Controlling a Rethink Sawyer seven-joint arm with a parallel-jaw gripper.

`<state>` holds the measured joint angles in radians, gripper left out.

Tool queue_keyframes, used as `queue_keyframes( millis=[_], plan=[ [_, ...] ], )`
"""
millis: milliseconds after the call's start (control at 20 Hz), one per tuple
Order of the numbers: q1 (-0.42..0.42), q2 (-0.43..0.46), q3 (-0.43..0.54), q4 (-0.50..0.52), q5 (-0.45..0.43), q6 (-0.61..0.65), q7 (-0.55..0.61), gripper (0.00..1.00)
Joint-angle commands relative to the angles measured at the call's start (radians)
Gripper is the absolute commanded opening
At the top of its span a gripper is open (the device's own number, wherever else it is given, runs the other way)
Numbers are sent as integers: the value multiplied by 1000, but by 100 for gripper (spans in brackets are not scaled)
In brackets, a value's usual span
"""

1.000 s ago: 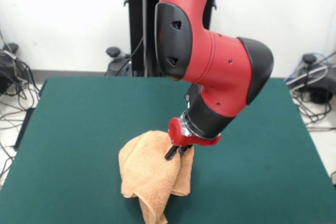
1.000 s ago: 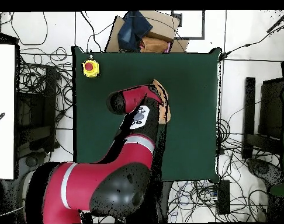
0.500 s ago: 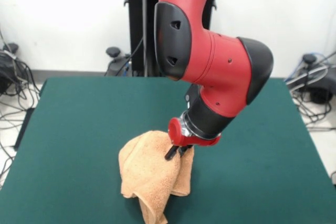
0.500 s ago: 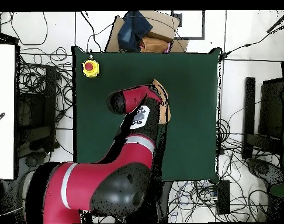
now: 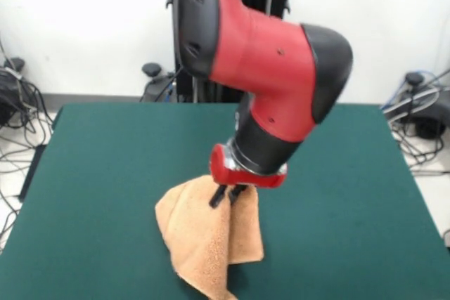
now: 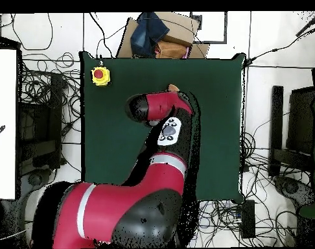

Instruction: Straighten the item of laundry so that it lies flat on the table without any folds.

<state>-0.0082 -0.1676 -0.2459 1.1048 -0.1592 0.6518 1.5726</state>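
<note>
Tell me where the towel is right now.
In the front view the towel hangs bunched from the gripper, low and centre-left, its bottom near the table's near edge. From overhead only a sliver peeks past the arm.

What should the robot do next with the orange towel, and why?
Probably drag it sideways and lower it. The claw pinches the towel's top, so it hangs bunched and folded, its low end near the table. Dragging might let the folds spread out flat.

Robot lab, tangled floor cables (image 6: pixel 50 97), emergency-stop button (image 6: pixel 99 75)
</note>
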Motion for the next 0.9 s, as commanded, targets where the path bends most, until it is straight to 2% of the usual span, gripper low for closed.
queue_keyframes(
  millis=[50,150,500,900],
  plan=[
    [-82,-199,147,155,83,111,31,0],
    [-94,-226,162,174,84,124,-1,0],
    [-109,-288,174,177,110,232,10,0],
    [-115,-312,185,196,98,235,-7,0]
  ],
)
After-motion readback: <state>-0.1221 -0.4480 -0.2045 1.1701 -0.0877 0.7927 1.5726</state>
